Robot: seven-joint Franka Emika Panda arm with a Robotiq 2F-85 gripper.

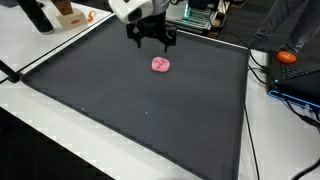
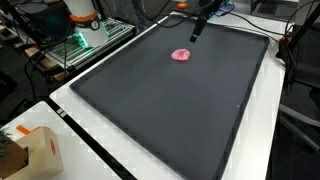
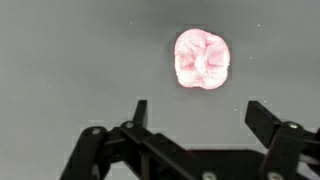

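Observation:
A small pink lump (image 1: 160, 64) lies on the dark grey mat (image 1: 140, 110); it also shows as the pink lump (image 2: 181, 55) on the mat (image 2: 170, 110), and the wrist view has the pink lump (image 3: 202, 58) near the top. My gripper (image 1: 151, 42) hangs above the mat just behind the lump, apart from it. Seen from the other side, the gripper (image 2: 194, 34) hovers close beside the lump. In the wrist view the gripper (image 3: 200, 115) stands open, its two black fingers spread wide with only bare mat between them.
A white table (image 1: 280, 130) borders the mat. An orange object (image 1: 288, 57) and cables lie at one side. Boxes and orange items (image 1: 70, 16) sit behind the mat. A cardboard box (image 2: 38, 152) stands on the table corner, with electronics with green lights (image 2: 82, 44) nearby.

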